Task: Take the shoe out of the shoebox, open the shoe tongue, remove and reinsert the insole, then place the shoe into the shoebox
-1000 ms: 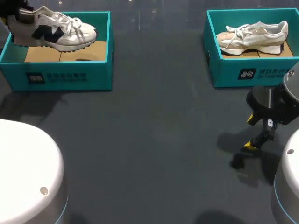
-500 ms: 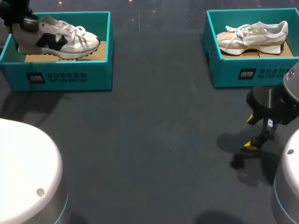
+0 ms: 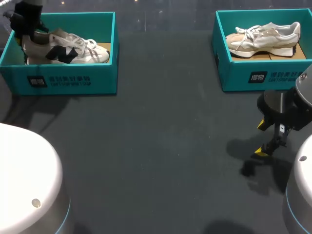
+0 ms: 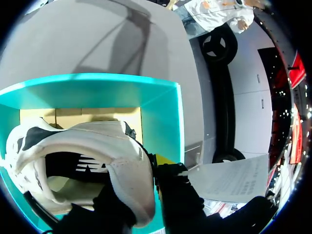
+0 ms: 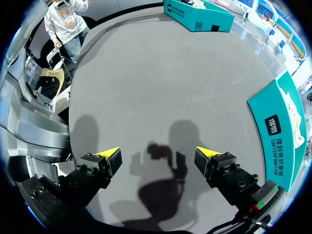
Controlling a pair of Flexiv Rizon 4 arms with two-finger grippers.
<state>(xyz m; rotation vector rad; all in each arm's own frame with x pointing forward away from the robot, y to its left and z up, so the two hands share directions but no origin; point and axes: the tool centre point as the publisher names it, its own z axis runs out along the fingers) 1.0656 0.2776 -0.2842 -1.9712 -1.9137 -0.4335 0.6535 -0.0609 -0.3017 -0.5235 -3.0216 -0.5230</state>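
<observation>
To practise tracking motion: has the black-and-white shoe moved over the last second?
Yes: the black-and-white shoe has dropped into the left shoebox, sole now below its rim.

teal shoeboxes: 2 (left shoebox (image 3: 68,82), right shoebox (image 3: 253,78)) | shoes: 2 (white-and-black shoe (image 3: 73,51), white-and-beige shoe (image 3: 263,39)) | arms: 2 (left arm (image 3: 28,12), right arm (image 3: 282,105)) | tabletop (image 3: 161,146): 1

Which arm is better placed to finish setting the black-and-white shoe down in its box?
The left. The left gripper clamps the shoe by its heel, low inside the left box. The right gripper hangs open above the table, far across near the other box.
</observation>
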